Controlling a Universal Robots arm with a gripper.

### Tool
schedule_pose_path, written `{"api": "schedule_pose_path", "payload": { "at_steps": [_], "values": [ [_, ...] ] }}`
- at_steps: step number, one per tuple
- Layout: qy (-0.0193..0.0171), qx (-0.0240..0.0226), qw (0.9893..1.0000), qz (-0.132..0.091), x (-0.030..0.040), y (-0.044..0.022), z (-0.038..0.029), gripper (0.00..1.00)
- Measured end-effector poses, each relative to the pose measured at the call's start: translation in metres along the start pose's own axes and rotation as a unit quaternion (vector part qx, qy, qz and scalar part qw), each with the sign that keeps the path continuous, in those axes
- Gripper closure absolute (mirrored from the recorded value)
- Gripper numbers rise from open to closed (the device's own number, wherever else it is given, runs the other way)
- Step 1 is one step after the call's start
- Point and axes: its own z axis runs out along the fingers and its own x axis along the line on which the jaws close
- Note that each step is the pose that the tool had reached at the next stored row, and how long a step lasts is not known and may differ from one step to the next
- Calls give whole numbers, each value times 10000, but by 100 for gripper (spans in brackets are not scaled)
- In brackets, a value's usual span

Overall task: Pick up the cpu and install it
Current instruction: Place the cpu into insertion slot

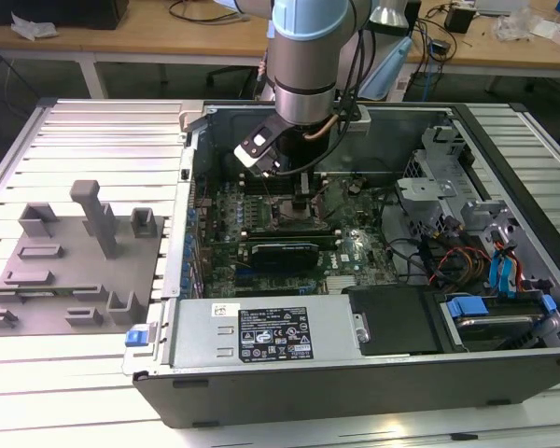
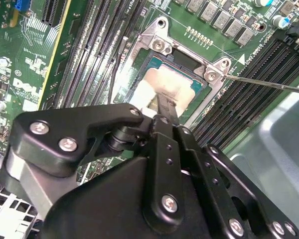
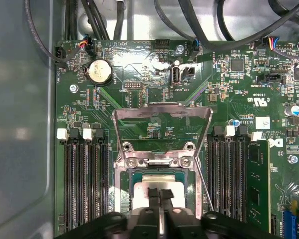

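Observation:
The cpu (image 3: 139,191) lies flat in the motherboard socket, its silvery top (image 2: 159,82) showing in both wrist views. The socket's metal load plate (image 3: 162,119) stands swung open beyond it, and the thin lever wire (image 2: 269,83) sticks out to one side. My gripper (image 3: 159,193) hangs straight over the chip. Its two black fingers are nearly closed, with their tips at or just above the metal top; I cannot tell if they touch. Nothing sits between the fingers. In the exterior view the gripper (image 1: 303,201) reaches down into the open computer case (image 1: 196,168).
Memory slots (image 3: 84,184) flank the socket on both sides. A black card (image 1: 280,254) and the power supply (image 1: 261,331) lie nearer the case front. Drive cages and cables (image 1: 448,205) fill the exterior view's right. A grey fixture plate with blocks (image 1: 75,271) sits outside the case.

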Motion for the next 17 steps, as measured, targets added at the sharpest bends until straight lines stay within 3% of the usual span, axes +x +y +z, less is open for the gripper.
{"api": "schedule_pose_path", "payload": {
  "at_steps": [1, 8, 17],
  "values": [
    [0, 0, 10000, 0, 0, 0, 0, 89],
    [-1, 0, 10000, 0, 0, -20, -1, 89],
    [0, 0, 10000, 0, 1, -35, 46, 89]
  ]
}}
